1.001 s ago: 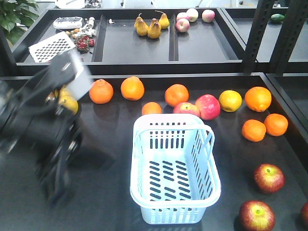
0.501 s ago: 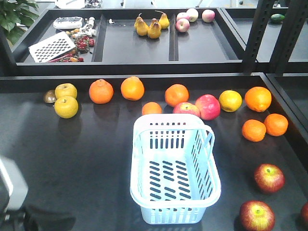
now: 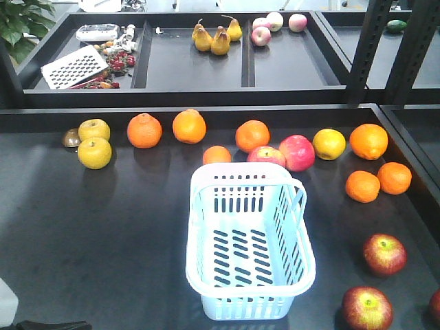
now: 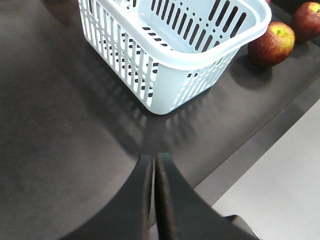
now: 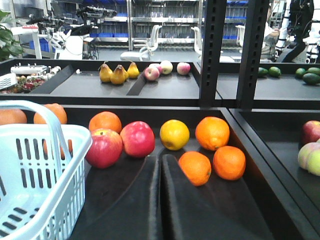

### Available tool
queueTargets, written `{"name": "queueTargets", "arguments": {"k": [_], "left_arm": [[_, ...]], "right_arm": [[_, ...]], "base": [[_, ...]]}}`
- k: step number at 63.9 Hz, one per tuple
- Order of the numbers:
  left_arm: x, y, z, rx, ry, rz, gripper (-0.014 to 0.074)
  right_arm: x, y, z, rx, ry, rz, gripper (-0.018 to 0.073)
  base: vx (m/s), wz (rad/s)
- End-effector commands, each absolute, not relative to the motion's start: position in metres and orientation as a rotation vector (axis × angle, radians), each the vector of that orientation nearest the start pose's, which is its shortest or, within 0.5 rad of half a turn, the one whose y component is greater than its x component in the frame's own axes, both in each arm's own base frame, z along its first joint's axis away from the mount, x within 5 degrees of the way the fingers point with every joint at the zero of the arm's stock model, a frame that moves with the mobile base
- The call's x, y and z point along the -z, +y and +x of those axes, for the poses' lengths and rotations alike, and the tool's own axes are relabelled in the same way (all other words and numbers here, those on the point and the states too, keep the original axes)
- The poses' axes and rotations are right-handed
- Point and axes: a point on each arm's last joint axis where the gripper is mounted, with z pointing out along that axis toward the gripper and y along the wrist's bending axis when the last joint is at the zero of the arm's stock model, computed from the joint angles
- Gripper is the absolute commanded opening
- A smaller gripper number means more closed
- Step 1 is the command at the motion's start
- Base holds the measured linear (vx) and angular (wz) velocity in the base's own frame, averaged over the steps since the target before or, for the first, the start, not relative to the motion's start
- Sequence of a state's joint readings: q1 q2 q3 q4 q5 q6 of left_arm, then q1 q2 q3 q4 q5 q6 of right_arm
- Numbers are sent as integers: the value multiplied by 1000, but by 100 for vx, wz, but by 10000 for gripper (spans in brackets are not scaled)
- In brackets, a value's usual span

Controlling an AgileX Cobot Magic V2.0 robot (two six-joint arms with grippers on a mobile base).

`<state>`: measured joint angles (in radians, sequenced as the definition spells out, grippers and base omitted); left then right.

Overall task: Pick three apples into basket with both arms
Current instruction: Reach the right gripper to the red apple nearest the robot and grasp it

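Observation:
The pale blue basket (image 3: 239, 170) stands empty in the middle of the dark table. Two dark red apples (image 3: 384, 254) (image 3: 367, 308) lie to its right near the front, and a third (image 3: 436, 306) is cut by the frame's right edge. In the left wrist view my left gripper (image 4: 153, 159) is shut and empty, short of the basket's (image 4: 210, 55) near corner, with two of the apples (image 4: 271, 44) (image 4: 306, 20) beyond it. My right gripper (image 5: 160, 160) is shut and empty, low over the table to the right of the basket (image 5: 50, 129).
Two pink-red apples (image 5: 104, 147) (image 5: 137, 138), a yellow fruit (image 5: 174, 134) and oranges (image 5: 195, 167) (image 5: 229, 162) lie just ahead of the right gripper. More oranges (image 3: 189, 126) and yellow fruit (image 3: 94, 152) line the table's back. A black post (image 5: 211, 50) and raised shelf stand behind.
The left arm, which filled the left of the front view a second ago, has dropped out of it. Only a grey sliver remains at the bottom-left corner. The fruit and basket have not moved.

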<state>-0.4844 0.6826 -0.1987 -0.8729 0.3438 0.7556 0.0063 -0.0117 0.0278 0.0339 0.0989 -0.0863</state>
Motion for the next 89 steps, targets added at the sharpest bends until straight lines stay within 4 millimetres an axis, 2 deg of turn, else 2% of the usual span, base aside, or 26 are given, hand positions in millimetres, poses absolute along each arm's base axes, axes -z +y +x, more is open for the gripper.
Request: {"name": "queueTargets", "arguments": {"k": [1,18,38,43,48,55,63,70,75,82,89], "left_arm": [[-214,-76,97,609,2111,530,-8],[-214,-76,97,609,2111,530,-8],[-214,-76,97,609,2111,530,-8],[-214,-76,97,609,2111,530,-8],[-214,-76,97,609,2111,530,-8],[-214,-76,97,609,2111,530,-8],[-214,-76,97,609,2111,530,-8],[-214,-76,97,609,2111,530,-8],[-214,-76,97,609,2111,530,-8],[-214,-76,97,609,2111,530,-8],[-214,-76,97,609,2111,530,-8]], "right_arm": [[-201,0,56,46,1500,-43,-5],[-201,0,56,11,1500,-11,-5],[-201,0,56,-461,1454,428,-5],[-202,0,56,-510,1443,473,-5],[-208,2,55,-527,1451,465,-5],[-236,8,48,-566,1478,409,-4],[-272,13,44,-484,1589,275,-4],[-296,14,49,-353,1808,172,-4],[-307,11,59,-257,1960,126,-4],[-320,5,72,-142,2032,94,-1],[-320,5,84,-123,2107,83,16]], "base": [[0,0],[0,0],[0,0],[0,0],[0,0],[0,0],[0,0],[0,0],[0,0],[0,0],[0,0]]}}
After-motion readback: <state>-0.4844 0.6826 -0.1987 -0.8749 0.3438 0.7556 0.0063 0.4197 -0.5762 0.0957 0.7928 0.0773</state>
